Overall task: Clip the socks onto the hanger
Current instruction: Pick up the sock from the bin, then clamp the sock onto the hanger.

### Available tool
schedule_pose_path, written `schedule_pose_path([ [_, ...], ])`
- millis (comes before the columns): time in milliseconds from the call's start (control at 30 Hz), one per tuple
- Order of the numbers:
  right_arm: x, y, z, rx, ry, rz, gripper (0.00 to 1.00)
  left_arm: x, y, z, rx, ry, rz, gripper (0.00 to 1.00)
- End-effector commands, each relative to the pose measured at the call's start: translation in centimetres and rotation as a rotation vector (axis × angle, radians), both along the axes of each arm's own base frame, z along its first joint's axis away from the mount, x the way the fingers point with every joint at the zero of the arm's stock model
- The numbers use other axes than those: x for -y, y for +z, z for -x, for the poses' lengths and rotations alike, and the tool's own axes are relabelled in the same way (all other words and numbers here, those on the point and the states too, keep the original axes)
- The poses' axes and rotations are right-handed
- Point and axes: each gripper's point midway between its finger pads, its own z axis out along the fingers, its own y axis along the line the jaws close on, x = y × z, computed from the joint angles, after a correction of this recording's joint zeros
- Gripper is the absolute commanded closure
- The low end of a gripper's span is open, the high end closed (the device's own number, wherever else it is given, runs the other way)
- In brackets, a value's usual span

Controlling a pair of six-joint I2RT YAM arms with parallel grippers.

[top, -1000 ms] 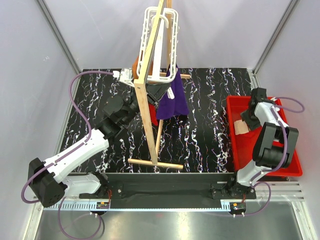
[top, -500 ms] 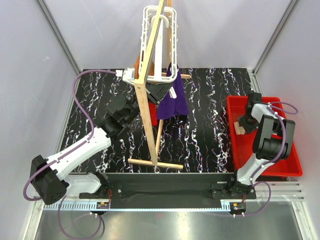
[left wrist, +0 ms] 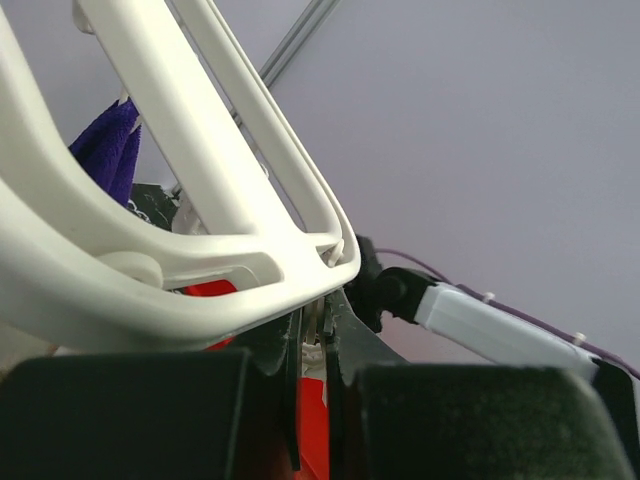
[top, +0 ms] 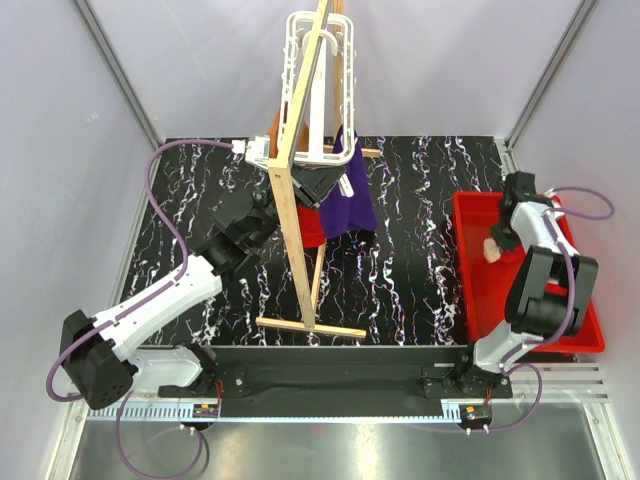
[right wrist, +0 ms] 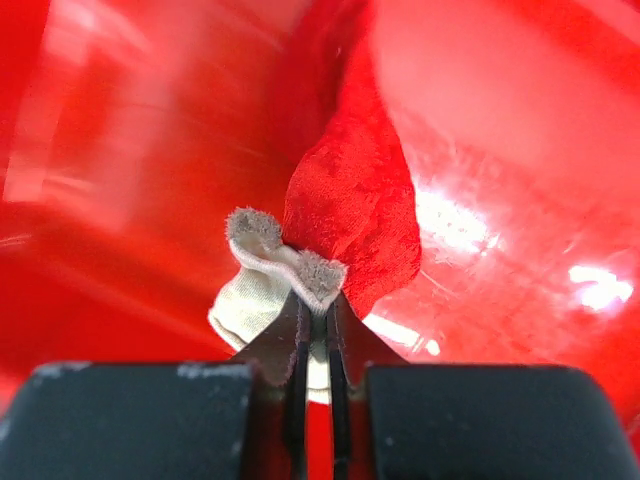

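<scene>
— Where is the sock point(right wrist: 350, 220) found?
— In the red bin point(top: 468, 215), pinched at its cuff by the right end effector point(right wrist: 315, 320), fingers nearly together.
— And the left end effector point(left wrist: 312, 345)?
— Narrowed under the hanger point(left wrist: 200, 250), red cloth point(left wrist: 312, 430) seen between; a grip cannot be confirmed.
</scene>
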Motion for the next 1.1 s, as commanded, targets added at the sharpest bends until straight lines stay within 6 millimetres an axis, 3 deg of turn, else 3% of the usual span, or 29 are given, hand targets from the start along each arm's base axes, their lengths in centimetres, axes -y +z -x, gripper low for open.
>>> schedule_pose_path([
  [0, 0.9, 8.7, -0.9, 0.161, 0.05, 0.12, 1.0, -0.3, 1.6, 0.3, 0.023, 0.006, 0.026, 1.0],
  [67, 0.0, 11.2, -1.7, 0.211, 0.149, 0.118, 1.0, -0.3, 1.5, 0.4, 0.023, 0.003, 0.026, 1.0],
  [100, -0.4, 13.5, -1.8, 0.268, 0.175, 0.131, 1.0, -0.3, 1.4, 0.4, 0.022, 0.005, 0.025, 1.0],
  [200, -3.3, 16.3, -2.1, 0.342, 0.332, 0.103, 1.0, -0.4, 1.5, 0.5, 0.025, 0.003, 0.026, 1.0],
  [300, -9.4, 20.0, -1.9, 0.467, 0.569, 0.062, 1.0, -0.4, 1.7, 0.7, 0.029, -0.001, 0.027, 1.0],
  [400, -16.6, 22.3, -1.4, 0.569, 0.823, -0.044, 1.0, -0.6, 1.8, 0.8, 0.03, 0.001, 0.026, 1.0],
  [467, -22.3, 23.2, 0.0, 0.61, 1.037, -0.173, 1.0, -0.7, 2.1, 1.0, 0.035, 0.0, 0.029, 1.0],
  [533, -26.7, 23.7, 2.0, 0.631, 1.246, -0.275, 1.0, -0.8, 2.2, 1.0, 0.036, 0.002, 0.03, 1.0],
  [633, -31.7, 24.5, 5.1, 0.7, 1.5, -0.358, 1.0, -0.8, 2.3, 1.6, 0.039, -0.023, 0.029, 1.0],
  [833, -36.9, 25.5, 9.6, 0.708, 1.86, -0.387, 1.0, -0.8, 3.0, 2.3, 0.037, -0.05, 0.04, 1.0],
  [1067, -38.4, 28.9, 8.7, 0.72, 1.846, -0.438, 1.0, -0.7, 3.0, 2.5, 0.038, -0.06, 0.041, 1.0],
])
